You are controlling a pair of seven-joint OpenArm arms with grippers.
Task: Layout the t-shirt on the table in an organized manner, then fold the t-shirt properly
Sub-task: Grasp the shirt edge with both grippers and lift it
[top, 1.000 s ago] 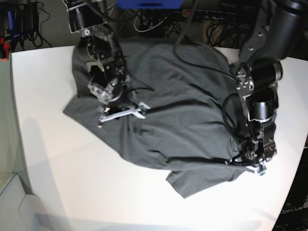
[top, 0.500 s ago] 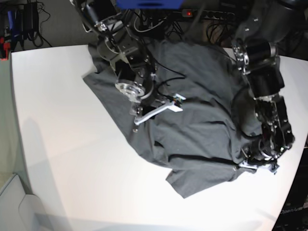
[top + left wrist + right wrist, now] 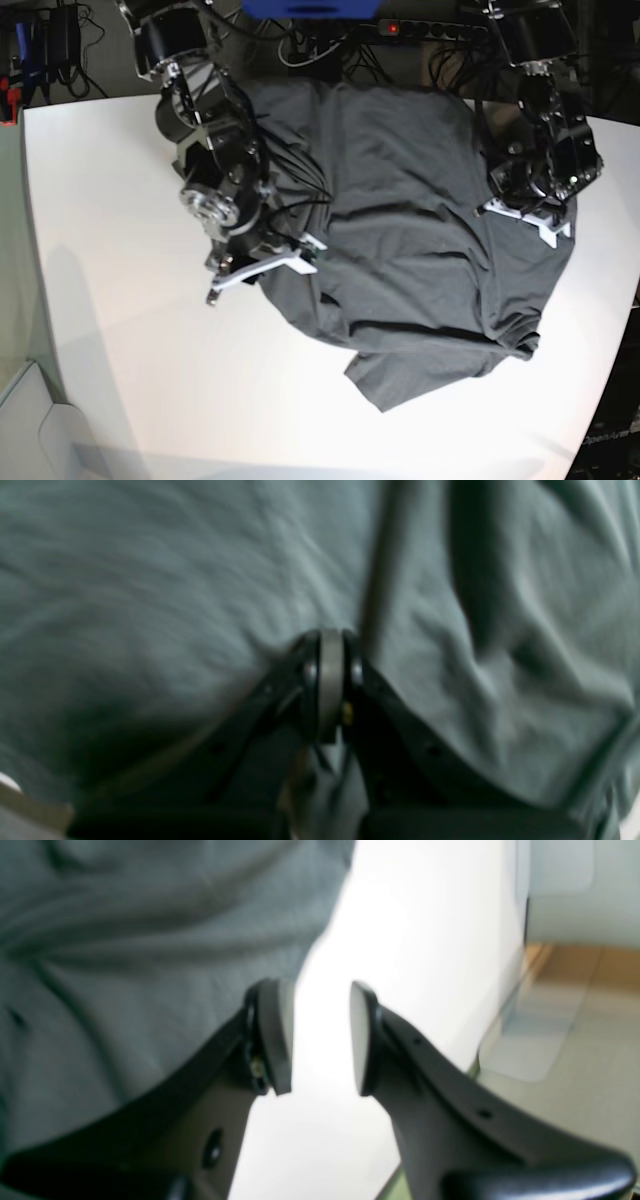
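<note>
Cloth lies bunched across the far half of the desk (image 3: pixel 130 330): the shirt (image 3: pixel 420 260) is still crumpled, its bulk running from the far edge toward the near right, with a loose flap trailing nearest the camera. Laying it flat looks like the step in hand.

The left claw (image 3: pixel 327 645) sits at the shirt's right side in the base view. Its jaws are pressed together, and a fold of grey cloth rises between them in the wrist view, so it appears to be pinching the shirt.

The right claw (image 3: pixel 315 1035) hangs at the shirt's left border. Its jaws stand partly spread with bare white desk showing between the pads (image 3: pixel 277 1035); the cloth lies just beside the one jaw, not inside the gap. It holds nothing.

For the spread, the shirt lies toward the middle from the right claw, so that arm is nearest the free left edge.
</note>
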